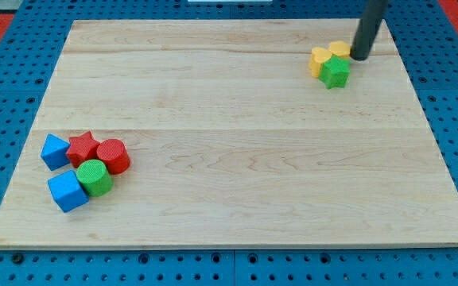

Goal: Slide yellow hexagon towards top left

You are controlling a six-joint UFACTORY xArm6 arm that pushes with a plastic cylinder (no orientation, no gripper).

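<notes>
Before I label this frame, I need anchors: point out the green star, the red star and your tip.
green star (335,72): camera view, middle of its top face.
red star (83,148): camera view, middle of its top face.
my tip (360,56): camera view, the rod's very end, right of the yellow blocks.

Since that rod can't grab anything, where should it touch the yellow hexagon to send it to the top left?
Probably on the yellow hexagon's lower right side, pushing up and left. My tip sits right there, at its right edge. The yellow heart and green star crowd its left and bottom.
</notes>
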